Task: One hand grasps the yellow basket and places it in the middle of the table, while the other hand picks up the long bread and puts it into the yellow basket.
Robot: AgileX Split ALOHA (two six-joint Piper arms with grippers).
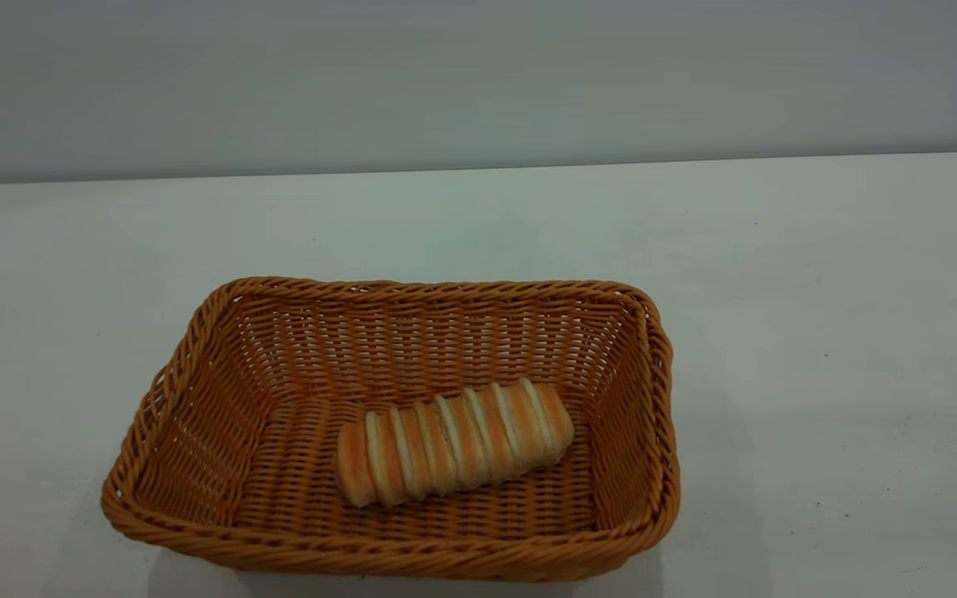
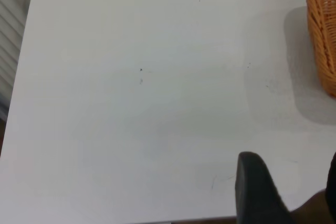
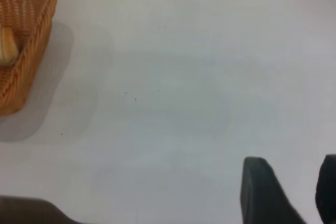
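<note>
Nearest, the yellow basket (image 1: 196, 399) sits mid-table (image 1: 819, 291), its front rim fully in view; the long bread (image 1: 453, 443) lies inside. Both grippers — left (image 2: 286, 182), right (image 3: 291, 182) — hover spread and empty, only fingertips showing.

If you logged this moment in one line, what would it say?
long bread: lying in yellow basket | basket: on table | left gripper: open, empty, off to the side | right gripper: open, empty, off to the side

yellow basket (image 1: 196, 349): woven wicker, rough | long bread (image 1: 453, 443): ridged crust, matt | table (image 1: 819, 291): smooth, matt white
</note>
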